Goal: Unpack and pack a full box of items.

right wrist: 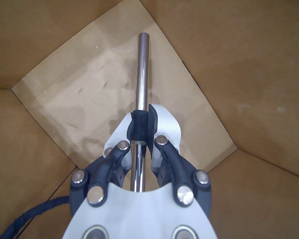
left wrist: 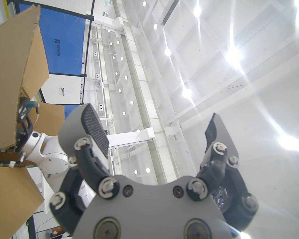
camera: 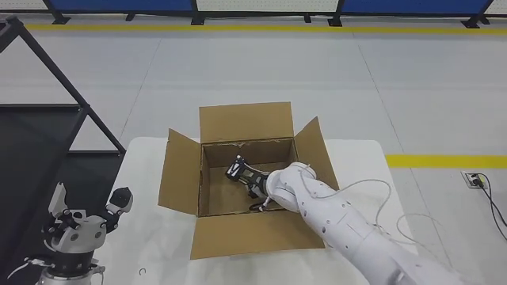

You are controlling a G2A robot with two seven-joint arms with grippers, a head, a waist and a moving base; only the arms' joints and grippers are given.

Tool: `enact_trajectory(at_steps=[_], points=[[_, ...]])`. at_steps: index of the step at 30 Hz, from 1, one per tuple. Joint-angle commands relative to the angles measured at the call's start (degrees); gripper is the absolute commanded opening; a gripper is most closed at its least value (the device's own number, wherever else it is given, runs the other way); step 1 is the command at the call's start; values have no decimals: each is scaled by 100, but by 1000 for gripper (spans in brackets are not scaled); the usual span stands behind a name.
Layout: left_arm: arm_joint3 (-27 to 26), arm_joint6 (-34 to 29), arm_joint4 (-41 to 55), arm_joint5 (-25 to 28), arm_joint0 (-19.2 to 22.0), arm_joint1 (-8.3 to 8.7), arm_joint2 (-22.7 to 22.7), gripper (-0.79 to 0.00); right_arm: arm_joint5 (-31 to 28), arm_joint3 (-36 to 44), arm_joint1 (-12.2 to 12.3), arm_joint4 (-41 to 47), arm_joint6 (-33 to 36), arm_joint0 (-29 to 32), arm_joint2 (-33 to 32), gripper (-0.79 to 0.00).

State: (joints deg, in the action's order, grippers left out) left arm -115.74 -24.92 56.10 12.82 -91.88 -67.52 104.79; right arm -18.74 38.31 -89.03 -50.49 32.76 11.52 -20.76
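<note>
The box stands open on the white counter, flaps spread. Deep inside it we see our right gripper clamped on a shiny metal rod that points toward the cardboard floor. Our left gripper, fingers apart and holding nothing, sits near left of the box, pointing up.

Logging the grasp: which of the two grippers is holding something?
The right gripper, inside the brown cardboard box, fingers shut on a shiny metal rod. The left gripper is outside the box, fingers spread and empty.
</note>
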Motion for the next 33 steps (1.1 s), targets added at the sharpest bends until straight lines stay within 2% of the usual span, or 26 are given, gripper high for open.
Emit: enact_trajectory(at_steps=[1, 7, 8, 9, 11, 16, 19, 23, 26, 30, 31, 32, 33], points=[[0, 0, 0, 0, 0, 0, 0, 0, -76, -139, -72, 1, 51, -28, 8, -785], [0, 0, 0, 0, 0, 0, 0, 0, -222, -509, -263, -32, -3, -103, -11, -785], [0, 0, 0, 0, 0, 0, 0, 0, -243, -559, -286, -38, -14, -116, -21, -742], [0, 0, 0, 0, 0, 0, 0, 0, -265, -601, -307, -51, -35, -127, -29, -628], [0, 0, 0, 0, 0, 0, 0, 0, -295, -679, -341, -87, -68, -146, -47, -539], [0, 0, 0, 0, 0, 0, 0, 0, -350, -848, -388, -130, -184, -158, -129, -468], [0, 0, 0, 0, 0, 0, 0, 0, -373, -912, -387, -148, -324, -152, -203, -496], [0, 0, 0, 0, 0, 0, 0, 0, -523, -909, -315, -253, -656, -156, -323, -493], [0, 0, 0, 0, 0, 0, 0, 0, -692, -810, -194, -338, -985, -120, -459, -526], [0, 0, 0, 0, 0, 0, 0, 0, -883, -445, 31, -598, -1349, 4, -638, -505], [0, 0, 0, 0, 0, 0, 0, 0, -924, -310, 105, -673, -1482, 62, -700, -674], [0, 0, 0, 0, 0, 0, 0, 0, -949, -166, 185, -756, -1586, 130, -768, -785], [0, 0, 0, 0, 0, 0, 0, 0, -1015, 31, 271, -860, -1689, 207, -833, -785]])
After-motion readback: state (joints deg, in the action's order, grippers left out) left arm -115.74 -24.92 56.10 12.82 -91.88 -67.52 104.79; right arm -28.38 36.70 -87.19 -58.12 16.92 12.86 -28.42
